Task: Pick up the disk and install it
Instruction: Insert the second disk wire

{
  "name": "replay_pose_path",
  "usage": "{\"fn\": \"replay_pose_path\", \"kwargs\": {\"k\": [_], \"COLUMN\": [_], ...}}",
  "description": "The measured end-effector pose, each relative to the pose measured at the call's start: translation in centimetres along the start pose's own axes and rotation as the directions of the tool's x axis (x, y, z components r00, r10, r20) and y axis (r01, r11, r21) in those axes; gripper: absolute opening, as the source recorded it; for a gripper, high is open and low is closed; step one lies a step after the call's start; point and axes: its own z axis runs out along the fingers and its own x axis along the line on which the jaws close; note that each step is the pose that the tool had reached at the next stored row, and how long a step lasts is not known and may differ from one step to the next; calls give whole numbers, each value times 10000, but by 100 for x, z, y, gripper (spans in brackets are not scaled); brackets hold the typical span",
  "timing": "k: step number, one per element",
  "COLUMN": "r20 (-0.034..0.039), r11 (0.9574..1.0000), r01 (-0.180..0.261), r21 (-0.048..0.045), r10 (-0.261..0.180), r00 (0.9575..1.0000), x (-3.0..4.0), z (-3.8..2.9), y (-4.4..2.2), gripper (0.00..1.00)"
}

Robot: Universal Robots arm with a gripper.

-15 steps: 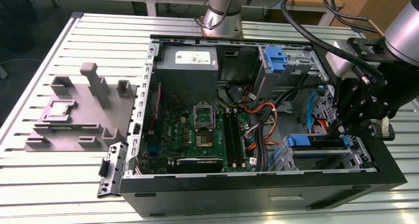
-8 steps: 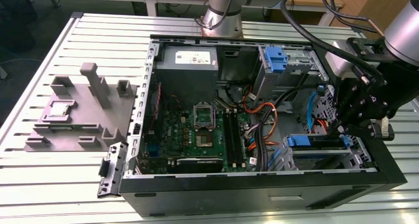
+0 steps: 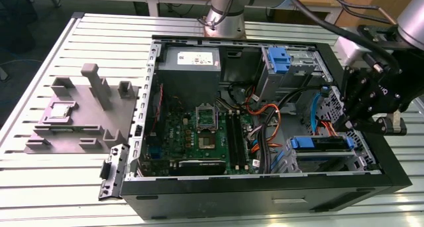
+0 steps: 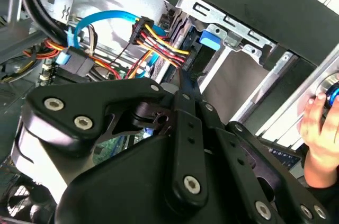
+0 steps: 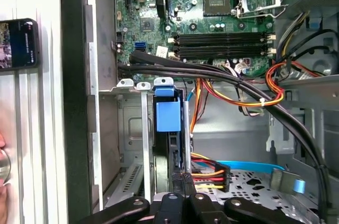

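Gripper [image 3: 363, 123] sits at the open computer case's [image 3: 265, 189] edge on the exterior view's right; its jaws are shut. Just beyond, in the first wrist view, you see the disk [image 5: 170, 128] standing on edge in the drive bay [image 5: 132, 128], motherboard [image 5: 212, 17] farther off.

Count of what I'm seeing at the rig

I'm counting one open computer case [image 3: 265, 189], one motherboard [image 3: 198, 137], one grey power supply box [image 3: 190, 63], two blue drive carriers [image 3: 278, 58] [image 3: 320, 143], one grey fixture block [image 3: 79, 113], one gripper [image 3: 371, 122], and I'm seeing one person's hand [image 4: 318, 128].
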Motion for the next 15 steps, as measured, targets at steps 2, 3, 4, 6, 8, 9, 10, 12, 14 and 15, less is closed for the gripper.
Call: {"fn": "replay_pose_path", "kwargs": {"k": [2,3,4,6,8,9,10,12,14,15], "r20": [-1,-1,-2,0,-2,-4,-6,-6,-7,-6], "r11": [10000,10000,10000,10000,10000,10000,10000,10000,10000,10000], "r01": [0,0,0,-1,0,0,0,1,1,0], "r21": [-10,-16,-21,-37,-43,-43,-43,-43,-43,-43], "r10": [0,0,0,1,0,0,0,-1,-1,0], "r00": [10000,10000,10000,10000,10000,10000,10000,10000,10000,10000], "x": [-13,-22,-29,-51,-83,-107,-133,-180,-219,-239], "z": [-46,-70,-88,-114,-121,-122,-122,-122,-123,-122], "y": [2,3,4,6,7,9,10,12,14,16], "gripper": [10,10,10,10,10,10,10,10,10,10]}}
